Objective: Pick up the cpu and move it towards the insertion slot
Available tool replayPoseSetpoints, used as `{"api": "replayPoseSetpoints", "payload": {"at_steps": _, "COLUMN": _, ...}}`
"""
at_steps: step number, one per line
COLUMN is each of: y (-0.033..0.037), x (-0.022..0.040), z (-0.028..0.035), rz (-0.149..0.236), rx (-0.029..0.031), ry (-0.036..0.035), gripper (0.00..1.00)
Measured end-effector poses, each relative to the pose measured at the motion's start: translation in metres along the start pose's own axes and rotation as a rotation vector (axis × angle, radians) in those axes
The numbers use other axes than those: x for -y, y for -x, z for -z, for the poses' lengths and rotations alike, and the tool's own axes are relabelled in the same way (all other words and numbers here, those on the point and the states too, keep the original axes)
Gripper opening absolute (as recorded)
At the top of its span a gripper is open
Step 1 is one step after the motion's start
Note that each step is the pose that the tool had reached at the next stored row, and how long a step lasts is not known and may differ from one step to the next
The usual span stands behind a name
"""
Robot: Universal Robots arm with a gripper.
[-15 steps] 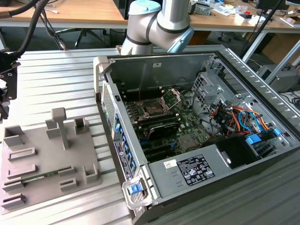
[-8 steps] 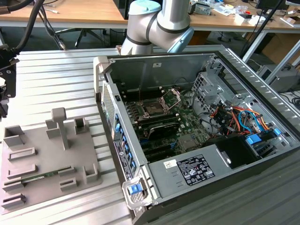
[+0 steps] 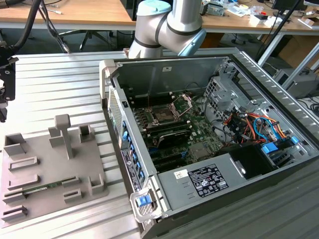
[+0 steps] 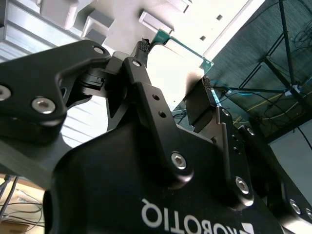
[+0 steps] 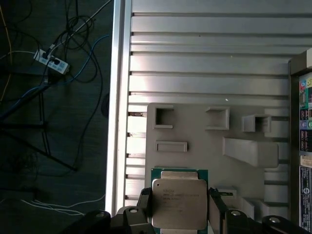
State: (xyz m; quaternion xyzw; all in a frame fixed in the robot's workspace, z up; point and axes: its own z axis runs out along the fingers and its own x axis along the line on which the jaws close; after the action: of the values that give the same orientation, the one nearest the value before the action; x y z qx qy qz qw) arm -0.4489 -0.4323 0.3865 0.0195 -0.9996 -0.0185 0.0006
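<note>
**A:** What does the black 2-finger gripper (image 5: 178, 214) have?

**B:** It is clamped on the small, flat, square cpu (image 5: 178, 195), which has a silvery metal top and a green rim. In both wrist views 1 finger (image 5: 145, 204) presses on each of 2 opposite edges.

**A:** What is under it?

**B:** The grey plastic tray (image 5: 195, 131) with raised blocks and rectangular recesses lies beneath the chip. The chip does not touch it. The tray sits on the ribbed aluminium table (image 5: 195, 48).

**A:** Is anything else in that tray?

**B:** In the exterior view a long, thin green memory stick (image 3: 50, 187) lies in 1 recess.

**A:** And beyond the tray?

**B:** The open dark-grey metal computer case (image 3: 164, 74) stands just beside it, on the exterior view's right. Inside, on the green board, is the insertion slot (image 3: 163, 114), a square socket with a dark centre. Its shiny metal frame (image 3: 183, 102) is hinged up. The chip is over the tray, so it is well apart from that socket.

**A:** Farther back?

**B:** The silver and pale-blue robot arm (image 3: 172, 22) rises behind the case. Wooden desks (image 3: 75, 15) stand behind it.
</note>
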Motion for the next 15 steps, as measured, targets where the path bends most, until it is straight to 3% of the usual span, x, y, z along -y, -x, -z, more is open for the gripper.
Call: {"api": "replayPoseSetpoints", "payload": {"at_steps": 15, "y": 0.0000, "x": -0.0003, "z": 0.0100, "rz": 0.000, "rx": 0.0001, "ry": 0.0004, "gripper": 0.55}}
